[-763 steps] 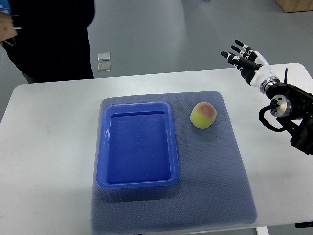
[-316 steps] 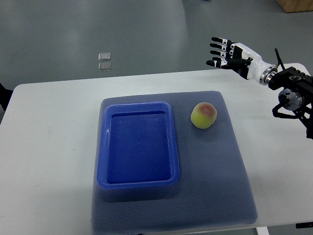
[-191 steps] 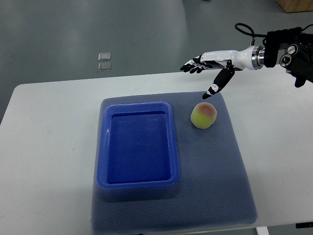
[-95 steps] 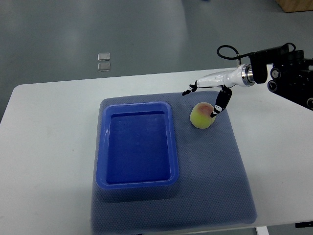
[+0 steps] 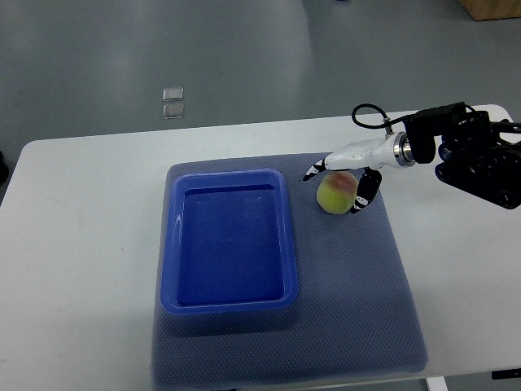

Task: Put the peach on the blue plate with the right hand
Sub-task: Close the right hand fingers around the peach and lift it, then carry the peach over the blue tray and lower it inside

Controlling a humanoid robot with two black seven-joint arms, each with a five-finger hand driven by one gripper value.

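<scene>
The robot's white right hand (image 5: 340, 176) reaches over the round yellow-pink peach (image 5: 336, 193) lying on the grey mat (image 5: 366, 285) just beside the blue rectangular plastic plate (image 5: 229, 240), fingers half-open around the fruit, apparently to grasp it, not yet closed.

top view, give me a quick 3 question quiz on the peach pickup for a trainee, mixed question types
1. True or false: the peach lies inside the blue plate.
2. Multiple choice: the right hand is (A) parked at the table edge away from everything, (B) reaching over the peach, with its fingers on the far side and its thumb on the near side, (C) resting in the plate.
3. Fill in: peach and plate both sit on a grey ____.

Key
1. False: it sits on the mat, right of the plate.
2. B
3. mat
</scene>
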